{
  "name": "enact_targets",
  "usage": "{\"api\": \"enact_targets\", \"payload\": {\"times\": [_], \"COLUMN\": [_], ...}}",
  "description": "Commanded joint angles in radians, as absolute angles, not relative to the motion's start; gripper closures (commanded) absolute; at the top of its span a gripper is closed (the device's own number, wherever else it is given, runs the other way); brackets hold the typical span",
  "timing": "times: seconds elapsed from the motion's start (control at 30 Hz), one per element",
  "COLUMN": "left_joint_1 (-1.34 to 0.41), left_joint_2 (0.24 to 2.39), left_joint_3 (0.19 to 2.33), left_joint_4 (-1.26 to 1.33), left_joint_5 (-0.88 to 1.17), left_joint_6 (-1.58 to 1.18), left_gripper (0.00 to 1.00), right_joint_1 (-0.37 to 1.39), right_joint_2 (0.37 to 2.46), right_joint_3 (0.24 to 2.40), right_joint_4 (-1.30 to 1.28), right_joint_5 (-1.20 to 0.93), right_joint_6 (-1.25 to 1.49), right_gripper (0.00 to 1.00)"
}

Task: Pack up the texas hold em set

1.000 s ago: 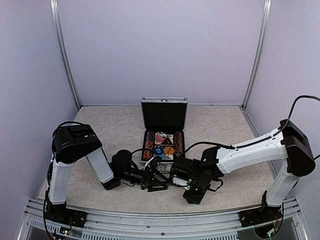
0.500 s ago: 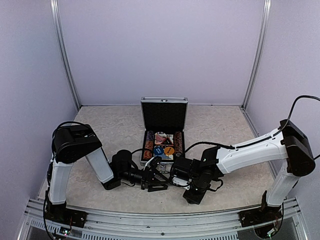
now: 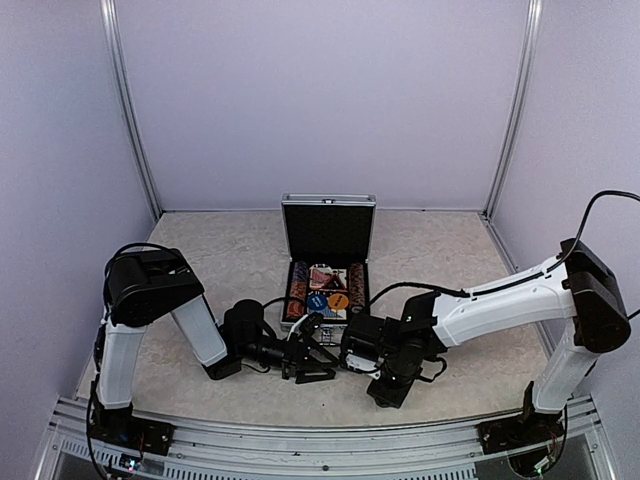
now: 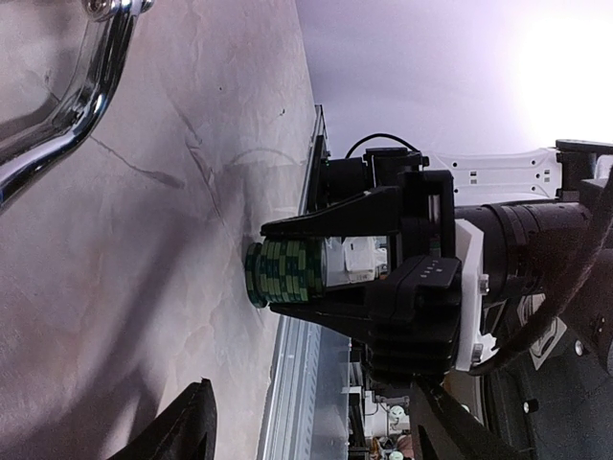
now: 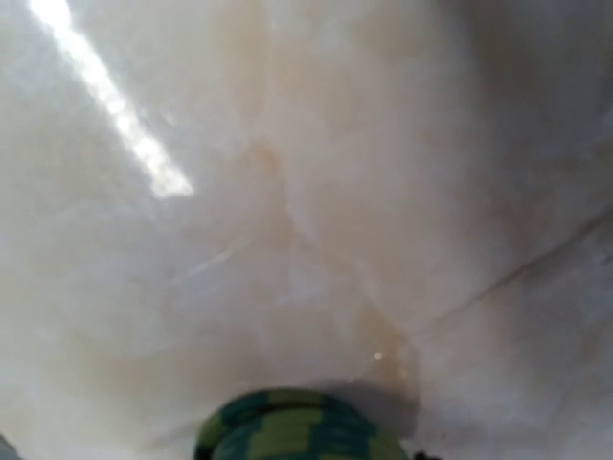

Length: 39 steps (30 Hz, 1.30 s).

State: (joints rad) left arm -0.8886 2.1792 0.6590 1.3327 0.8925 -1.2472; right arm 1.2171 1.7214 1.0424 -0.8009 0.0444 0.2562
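Observation:
The silver case point(image 3: 328, 215) stands open at mid-table, its black-lined lid upright. Its tray point(image 3: 327, 290) holds chip stacks, card decks and round discs. In the left wrist view my right gripper point(image 4: 278, 271) is shut on a stack of green chips point(image 4: 284, 271); the stack's end rests on the table. The right wrist view shows only the top of that green stack point(image 5: 297, 431) at the bottom edge. My left gripper point(image 4: 316, 426) is open and empty and points at the right gripper from the left. Both grippers meet just in front of the case point(image 3: 330, 355).
The case's chrome handle point(image 4: 67, 105) shows at the upper left of the left wrist view. The table's metal front rail point(image 3: 320, 440) runs close in front of the grippers. Grey walls enclose the back and sides.

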Motion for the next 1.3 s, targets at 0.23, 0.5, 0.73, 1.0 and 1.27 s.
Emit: {"api": "enact_targets", "payload": {"times": [0.23, 0.5, 0.73, 1.0, 1.27], "left_joint_1": [-0.884, -0.883, -0.884, -0.883, -0.884], "left_joint_2": [2.180, 2.175, 2.168, 2.164, 2.161], "left_joint_3": [0.641, 0.643, 0.649, 0.653, 0.648], "left_joint_4": [1.229, 1.214, 1.190, 1.173, 1.171], "left_joint_5": [0.859, 0.858, 0.855, 0.854, 0.852], "left_joint_6": [-1.187, -1.179, -1.165, -1.158, -1.154], "left_gripper": [0.32, 0.32, 0.32, 0.32, 0.32], "right_joint_1": [1.236, 1.238, 1.240, 1.245, 1.247], "right_joint_2": [1.715, 1.716, 1.714, 1.713, 1.711], "right_joint_3": [1.073, 1.065, 1.072, 1.087, 1.089], "right_joint_4": [-0.805, -0.806, -0.814, -0.824, -0.815], "right_joint_5": [0.042, 0.038, 0.034, 0.035, 0.049], "right_joint_6": [0.271, 0.275, 0.275, 0.278, 0.282], "right_gripper": [0.79, 0.71, 0.63, 0.58, 0.48]}}
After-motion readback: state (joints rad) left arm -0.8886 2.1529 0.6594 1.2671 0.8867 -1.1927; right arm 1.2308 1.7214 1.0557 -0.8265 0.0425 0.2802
